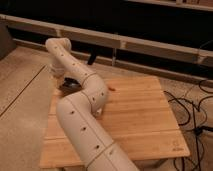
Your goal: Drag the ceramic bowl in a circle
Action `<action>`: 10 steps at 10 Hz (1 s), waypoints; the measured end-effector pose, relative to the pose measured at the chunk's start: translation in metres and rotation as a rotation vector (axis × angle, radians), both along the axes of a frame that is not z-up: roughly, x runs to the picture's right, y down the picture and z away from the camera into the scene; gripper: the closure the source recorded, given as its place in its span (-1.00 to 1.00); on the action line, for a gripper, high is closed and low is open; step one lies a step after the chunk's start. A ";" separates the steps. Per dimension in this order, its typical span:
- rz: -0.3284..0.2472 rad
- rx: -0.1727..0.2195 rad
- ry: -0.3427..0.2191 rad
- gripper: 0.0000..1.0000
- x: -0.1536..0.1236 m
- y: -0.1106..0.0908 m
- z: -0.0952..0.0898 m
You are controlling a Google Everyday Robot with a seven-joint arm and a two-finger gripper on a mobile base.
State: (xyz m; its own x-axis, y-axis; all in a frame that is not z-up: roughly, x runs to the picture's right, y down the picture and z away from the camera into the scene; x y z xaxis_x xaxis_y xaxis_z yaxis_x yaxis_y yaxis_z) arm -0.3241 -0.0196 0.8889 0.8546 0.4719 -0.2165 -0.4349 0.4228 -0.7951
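My white arm (82,107) rises from the bottom of the camera view, bends over the wooden table (140,115) and reaches to its far left corner. The wrist (59,52) points down there. My gripper (64,83) hangs below it, mostly hidden behind the forearm. A dark, glossy shape at the gripper's foot looks like the ceramic bowl (73,86), above the table at that corner; only its edge shows. I cannot tell whether the gripper touches it.
A small orange item (111,89) lies on the table near the far edge, right of the arm. Black cables (192,107) run over the floor to the right. A long rail and dark wall (150,45) stand behind the table.
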 end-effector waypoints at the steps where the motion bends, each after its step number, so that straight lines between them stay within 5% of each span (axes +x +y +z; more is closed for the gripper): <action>1: 0.021 -0.001 -0.022 1.00 -0.014 -0.001 -0.004; 10: 0.078 0.046 -0.043 1.00 -0.047 -0.024 -0.028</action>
State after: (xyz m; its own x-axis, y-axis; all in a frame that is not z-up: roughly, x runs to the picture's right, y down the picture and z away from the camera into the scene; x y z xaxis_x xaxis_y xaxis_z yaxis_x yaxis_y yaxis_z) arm -0.3711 -0.0434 0.8609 0.8228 0.5464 -0.1566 -0.4337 0.4254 -0.7944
